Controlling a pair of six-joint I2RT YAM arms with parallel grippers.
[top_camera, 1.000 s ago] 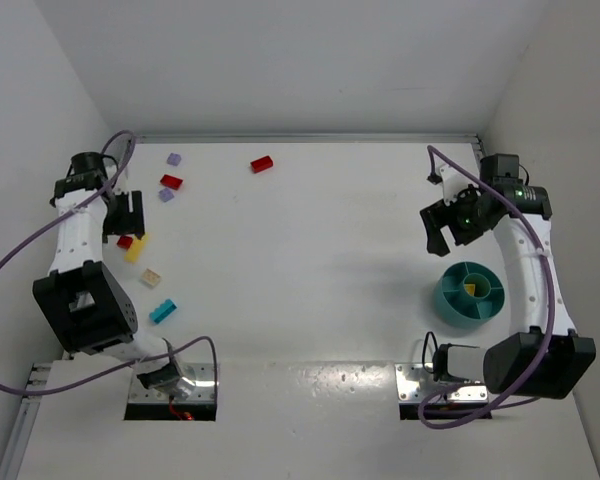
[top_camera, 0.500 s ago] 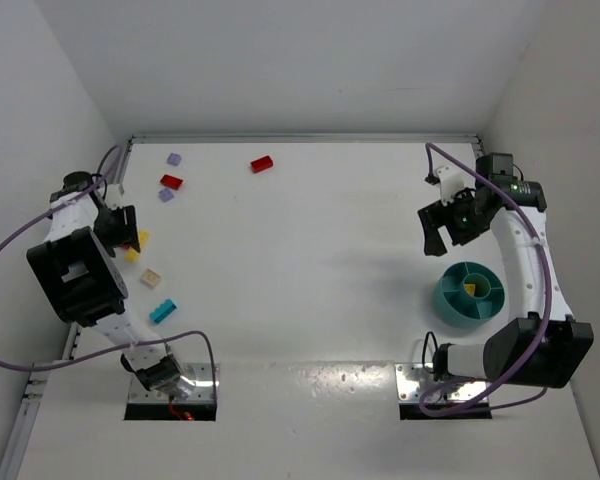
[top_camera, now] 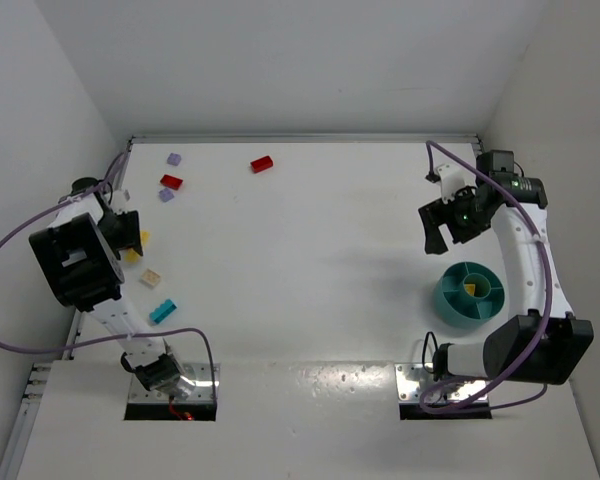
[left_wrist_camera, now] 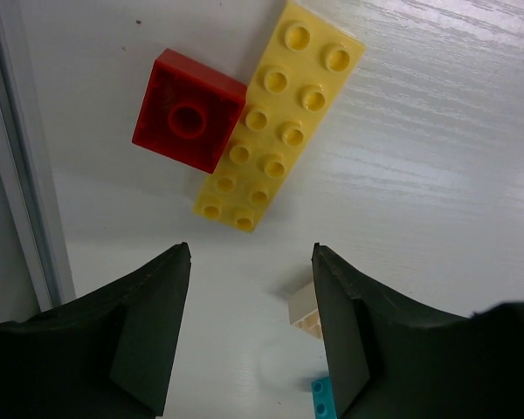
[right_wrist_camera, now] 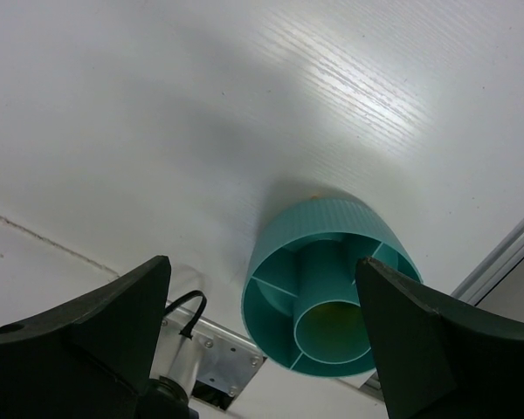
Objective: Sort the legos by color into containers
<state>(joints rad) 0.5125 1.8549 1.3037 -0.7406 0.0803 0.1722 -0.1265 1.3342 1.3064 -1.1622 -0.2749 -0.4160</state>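
Note:
My left gripper (top_camera: 126,232) is open and empty at the table's left edge, just above a long yellow brick (left_wrist_camera: 275,118) and a small red square brick (left_wrist_camera: 188,109) that touch each other. In the left wrist view the gripper (left_wrist_camera: 251,253) has a beige brick (left_wrist_camera: 307,310) and a cyan brick (left_wrist_camera: 323,399) by its right finger. My right gripper (top_camera: 445,232) is open and empty, held above and behind the round teal dish (top_camera: 445,300), which holds a yellow piece (top_camera: 470,289). The dish (right_wrist_camera: 323,227) also shows between the fingers in the right wrist view.
Two red bricks (top_camera: 171,181) (top_camera: 262,164) and two pale purple bricks (top_camera: 174,159) (top_camera: 166,195) lie at the far left. The beige brick (top_camera: 150,278) and cyan brick (top_camera: 162,312) lie nearer the left arm's base. White walls enclose the table.
My left arm has come down toward the table and its gripper has shifted slightly nearer, over the yellow and red bricks. The right arm has barely moved.

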